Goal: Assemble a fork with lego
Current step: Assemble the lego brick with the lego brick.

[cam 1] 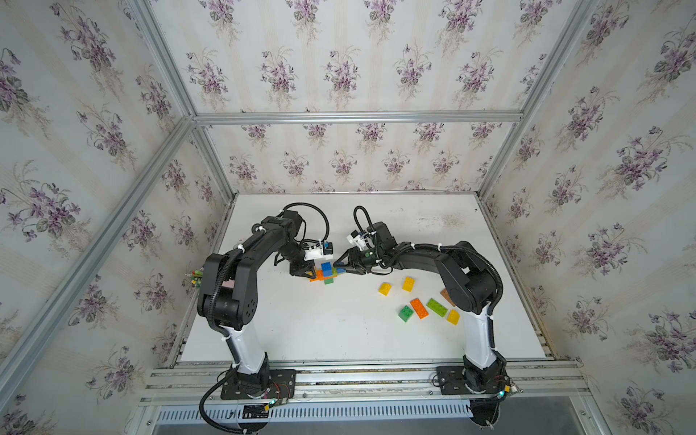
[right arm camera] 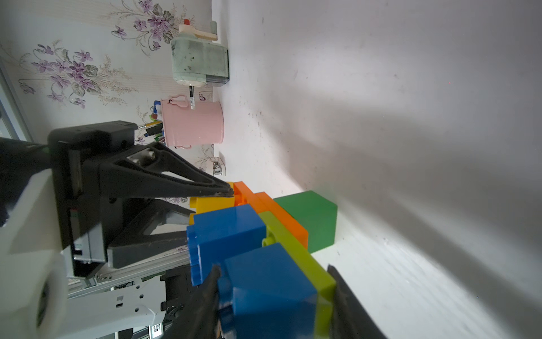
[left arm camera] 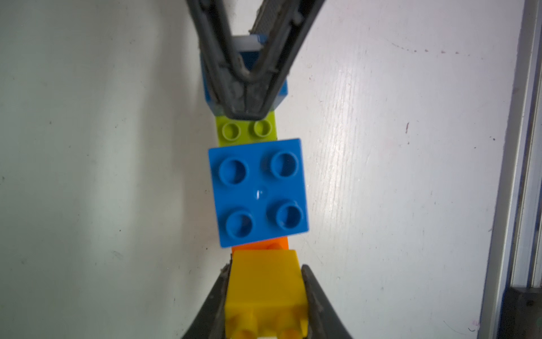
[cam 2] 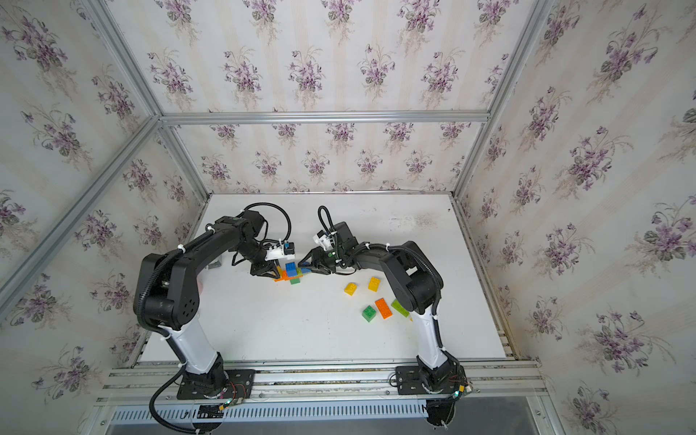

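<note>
A joined row of lego (cam 1: pixel 326 272) (cam 2: pixel 292 272) lies at mid-table between both arms. In the left wrist view my left gripper (left arm camera: pixel 265 271) is shut on the row's yellow brick (left arm camera: pixel 265 287). Beyond it come an orange brick (left arm camera: pixel 272 244), a blue square brick (left arm camera: pixel 258 190) and a lime brick (left arm camera: pixel 247 132). My right gripper (right arm camera: pixel 274 268) is shut on the far end, clamping a blue brick (right arm camera: pixel 269 290) and the lime brick (right arm camera: pixel 296 252) under it. A dark green brick (right arm camera: pixel 311 217) sits beside the orange one (right arm camera: pixel 275 211).
Loose bricks lie right of the row: two yellow (cam 1: pixel 384 289) (cam 1: pixel 408 283), orange (cam 1: pixel 419 308), dark green (cam 1: pixel 405 313), lime (cam 1: pixel 437 307), another yellow (cam 1: pixel 453 317), and a brown one (cam 1: pixel 446 295) partly behind the right arm. A pink cup of pens (right arm camera: pixel 193 126) and a pale green box (right arm camera: pixel 199 61) stand by the left wall.
</note>
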Robot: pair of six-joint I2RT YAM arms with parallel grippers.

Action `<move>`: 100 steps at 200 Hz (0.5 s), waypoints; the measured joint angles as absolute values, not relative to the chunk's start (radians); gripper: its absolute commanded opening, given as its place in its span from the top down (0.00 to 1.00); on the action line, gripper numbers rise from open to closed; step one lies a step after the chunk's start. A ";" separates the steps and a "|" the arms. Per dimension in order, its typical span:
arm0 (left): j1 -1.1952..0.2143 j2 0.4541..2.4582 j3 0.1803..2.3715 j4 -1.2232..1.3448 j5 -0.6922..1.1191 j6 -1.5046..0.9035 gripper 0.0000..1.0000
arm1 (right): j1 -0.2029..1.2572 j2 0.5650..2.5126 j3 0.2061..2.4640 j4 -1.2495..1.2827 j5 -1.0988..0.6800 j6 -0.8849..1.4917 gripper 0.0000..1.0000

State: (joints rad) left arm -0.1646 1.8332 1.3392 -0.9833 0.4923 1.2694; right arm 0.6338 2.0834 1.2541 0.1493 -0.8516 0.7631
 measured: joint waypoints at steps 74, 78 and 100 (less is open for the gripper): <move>-0.203 1.814 1.301 -0.943 0.417 1.211 0.90 | 0.634 2.081 1.242 0.175 -0.849 0.764 0.53; -0.203 1.814 1.299 -0.941 0.416 1.207 0.90 | 0.634 2.081 1.241 0.176 -0.849 0.764 0.53; -0.203 1.817 1.301 -0.942 0.415 1.177 0.90 | 0.634 2.081 1.238 0.186 -0.849 0.764 0.53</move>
State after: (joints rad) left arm -0.2031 1.8172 1.3014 -0.9421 0.4149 1.1767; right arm 0.6338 2.0808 1.2381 0.1856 -0.8490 0.7639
